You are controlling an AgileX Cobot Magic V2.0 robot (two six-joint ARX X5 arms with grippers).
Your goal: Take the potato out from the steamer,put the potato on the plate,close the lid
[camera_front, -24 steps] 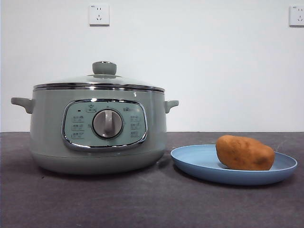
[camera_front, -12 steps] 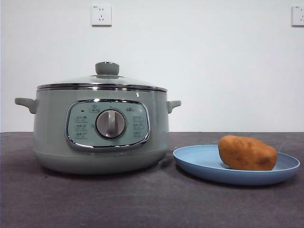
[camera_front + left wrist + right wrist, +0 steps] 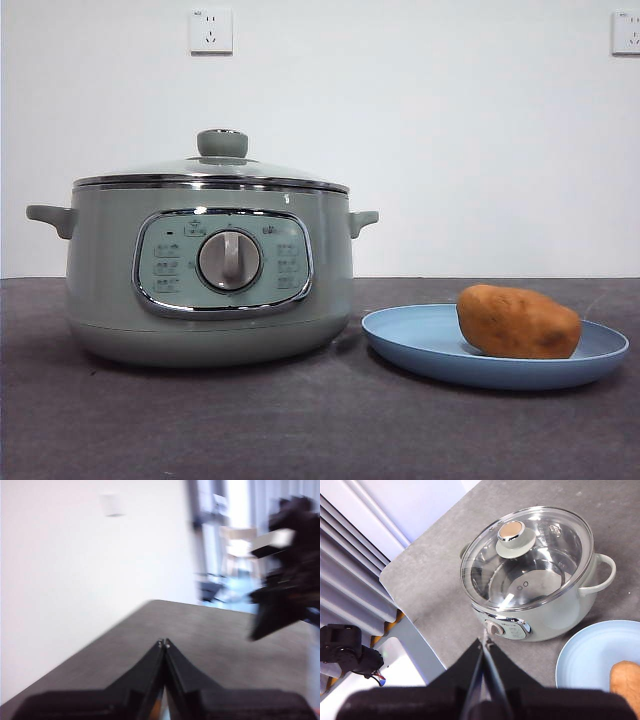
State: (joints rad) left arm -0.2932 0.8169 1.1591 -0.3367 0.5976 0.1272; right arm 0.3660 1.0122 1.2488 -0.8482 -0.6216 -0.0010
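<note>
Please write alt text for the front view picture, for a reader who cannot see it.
A pale-green steamer with its glass lid closed stands on a dark table, and beside it, apart from it, an orange-brown potato lies on a light-blue plate. Behind them is a white wall with two sockets; no robot arm shows in this view.

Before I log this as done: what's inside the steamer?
Through the glass lid, the steamer shows only a bare metal floor, no food. The potato lies on the plate. Inner walls are partly hidden by glare.
</note>
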